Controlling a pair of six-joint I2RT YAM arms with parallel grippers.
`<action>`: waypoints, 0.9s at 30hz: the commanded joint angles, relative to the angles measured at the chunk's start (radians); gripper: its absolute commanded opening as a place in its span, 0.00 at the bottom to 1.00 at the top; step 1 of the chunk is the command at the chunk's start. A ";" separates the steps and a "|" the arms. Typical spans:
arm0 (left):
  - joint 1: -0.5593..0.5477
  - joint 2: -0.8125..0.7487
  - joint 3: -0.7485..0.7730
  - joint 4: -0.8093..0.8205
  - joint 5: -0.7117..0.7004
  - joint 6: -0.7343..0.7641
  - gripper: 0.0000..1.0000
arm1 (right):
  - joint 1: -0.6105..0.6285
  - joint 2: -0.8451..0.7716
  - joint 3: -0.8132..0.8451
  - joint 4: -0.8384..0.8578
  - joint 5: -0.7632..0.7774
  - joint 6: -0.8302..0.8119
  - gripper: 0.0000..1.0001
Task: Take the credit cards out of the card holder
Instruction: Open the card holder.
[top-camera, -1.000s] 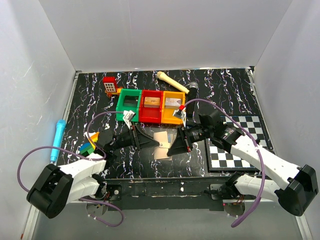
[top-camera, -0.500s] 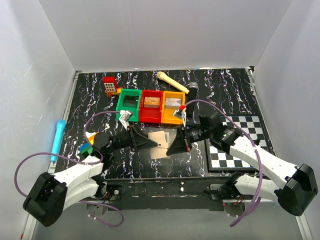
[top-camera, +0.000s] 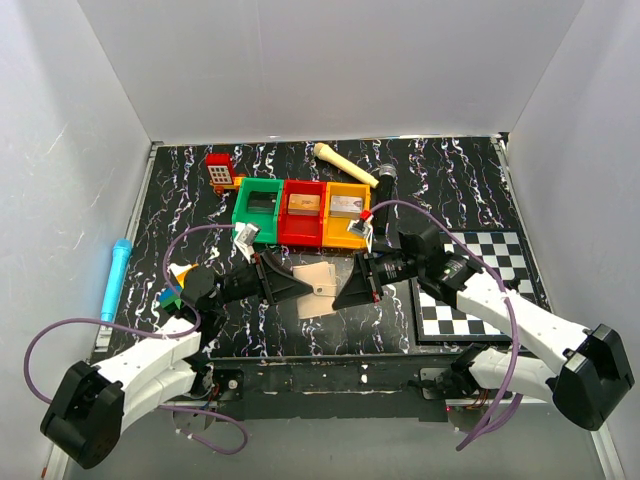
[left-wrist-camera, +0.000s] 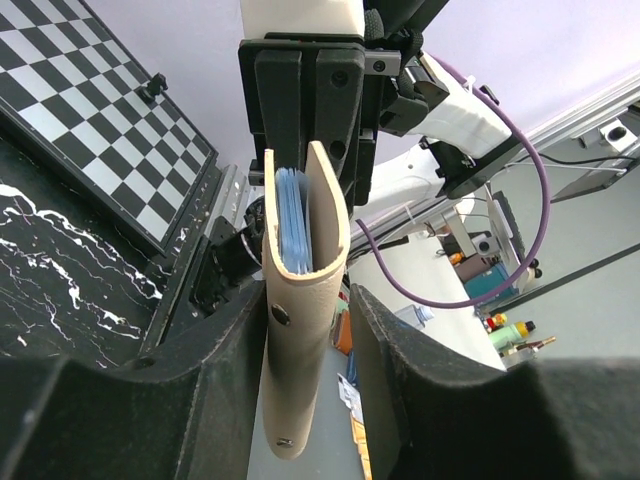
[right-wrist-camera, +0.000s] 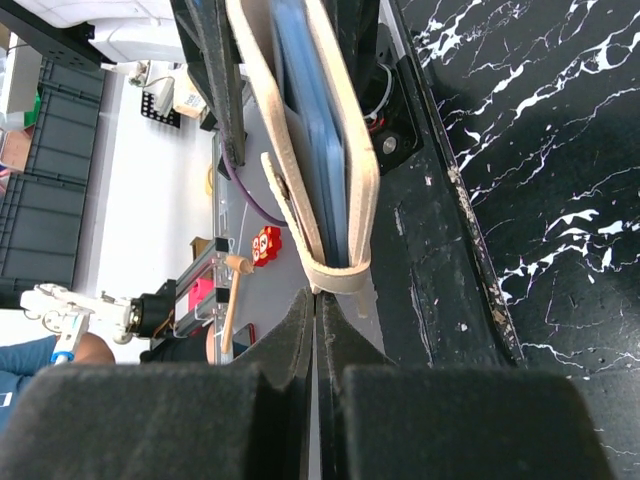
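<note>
1. White walls stand around a black table with white marble veins (top-camera: 200, 180). Near its middle you see a row of green, red and orange plastic bins (top-camera: 303, 212), and at the right a black-and-white checkered board (top-camera: 480, 290).
2. You find the small cream-tan bifold card holder (top-camera: 318, 277) in front of the bins, between the two claws, which point at each other.
3. The right gripper (top-camera: 345, 292) has its two fingers pressed together. In its own camera the right gripper (right-wrist-camera: 318, 295) pinches a thin tan flap at the end of the card holder (right-wrist-camera: 310, 130), which runs straight away from the fingertips.
4. The left gripper (top-camera: 290, 283) comes from the other side. In its camera the card holder (left-wrist-camera: 300, 380) stands edge-on, folded nearly closed, with pale blue layers (left-wrist-camera: 292, 220) showing in the slit.
5. The left gripper (left-wrist-camera: 305, 300) has one finger on each side of the holder, very close to it. You cannot tell whether they press on it.
</note>
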 joint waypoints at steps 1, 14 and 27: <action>0.000 -0.029 0.002 -0.028 -0.019 0.020 0.40 | -0.011 -0.003 -0.019 0.069 -0.012 0.000 0.01; 0.001 -0.050 0.002 -0.039 -0.022 0.017 0.37 | -0.016 0.001 -0.057 0.101 -0.021 0.008 0.01; 0.001 -0.075 -0.008 -0.060 -0.036 0.019 0.41 | -0.023 0.007 -0.082 0.118 -0.027 0.009 0.01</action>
